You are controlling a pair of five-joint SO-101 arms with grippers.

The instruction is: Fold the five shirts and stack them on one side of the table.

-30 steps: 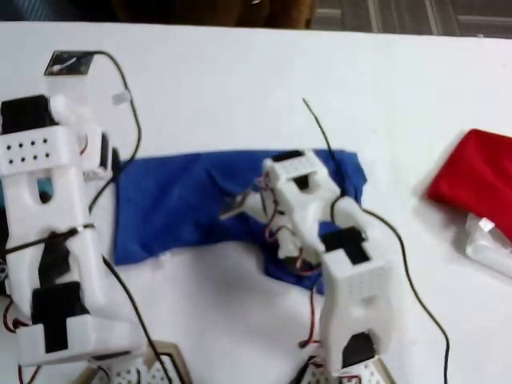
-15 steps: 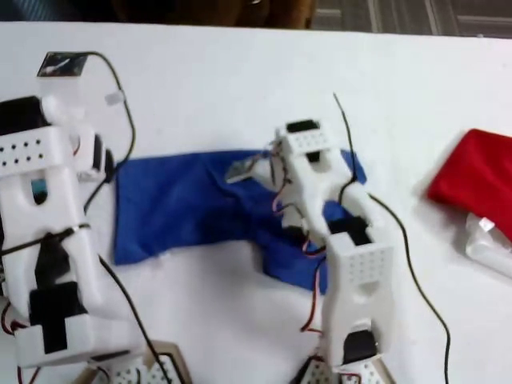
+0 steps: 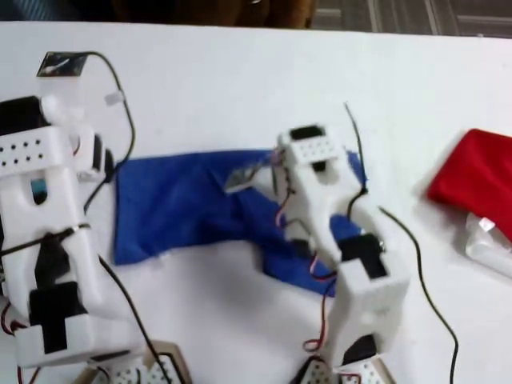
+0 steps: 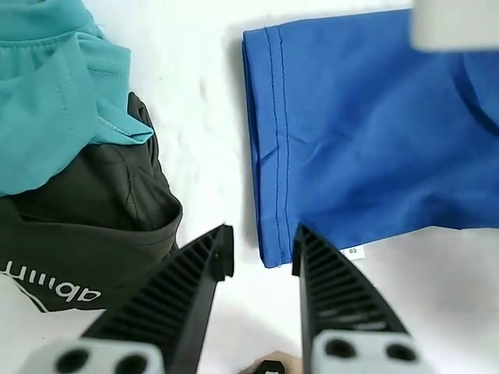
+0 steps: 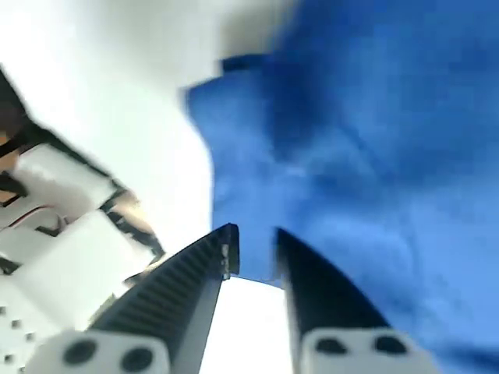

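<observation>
High view: a blue shirt (image 3: 184,204) lies at the centre of the white table (image 3: 240,72), spread wide and rumpled, likely partway through folding. The right arm (image 3: 352,272) reaches up from the lower edge across the shirt's right half, with the right gripper (image 3: 242,177) above the cloth near its upper edge, probably placed to take a new hold. A red shirt (image 3: 480,180) sits at the right edge, well apart. The left arm (image 3: 48,240) stands at the far left.

Left wrist view: the left gripper (image 4: 261,249) hovers over bare table just beside the blue shirt's (image 4: 359,132) hemmed corner, jaws slightly spread, holding nothing. A teal shirt (image 4: 54,86) lies over a dark shirt (image 4: 101,218) nearby, seemingly the stack for finished folds.

Right wrist view: the right gripper (image 5: 253,245) has its jaws a narrow gap apart over the blue shirt's (image 5: 351,156) edge, with no cloth seen pinched between them
</observation>
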